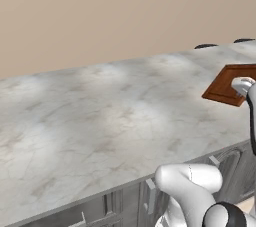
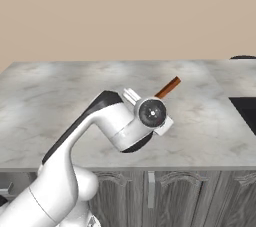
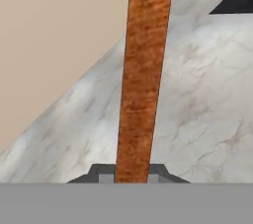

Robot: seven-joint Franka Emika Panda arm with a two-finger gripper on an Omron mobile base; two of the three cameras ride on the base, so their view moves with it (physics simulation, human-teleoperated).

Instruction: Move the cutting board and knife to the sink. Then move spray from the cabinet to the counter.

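Pincer is pressed tight on the board, gripping it by one thin edge; in the hand view the reddish-brown wood rises from between the two dark fingertips and runs straight away from the camera, seen edge-on. In the right base view the board's far end pokes out past the wrist as a narrow slanted strip above the counter, so I judge it lifted and carried clear of the marble, though its underside is hidden by the arm. In the left base view the board shows at the right margin as a flat rectangle with a groove near its rim, partly behind the hand.

Beyond the board lies open counter. Farther right, the sink appears as a dark recess at the edge of the right base view, well apart from the board. I cannot locate the knife or spray.

Step in hand, by my judgement: carrying the board to the sink, first part of the task, with the rest outstanding.

Risks noted:
- The grip is at one edge, so the board's weight hangs far out; it may pivot or slip between the jaws during a swing.
- The projecting end could strike the counter or sink rim if lowered early.
- Releasing high over the basin may let it tip or land askew.
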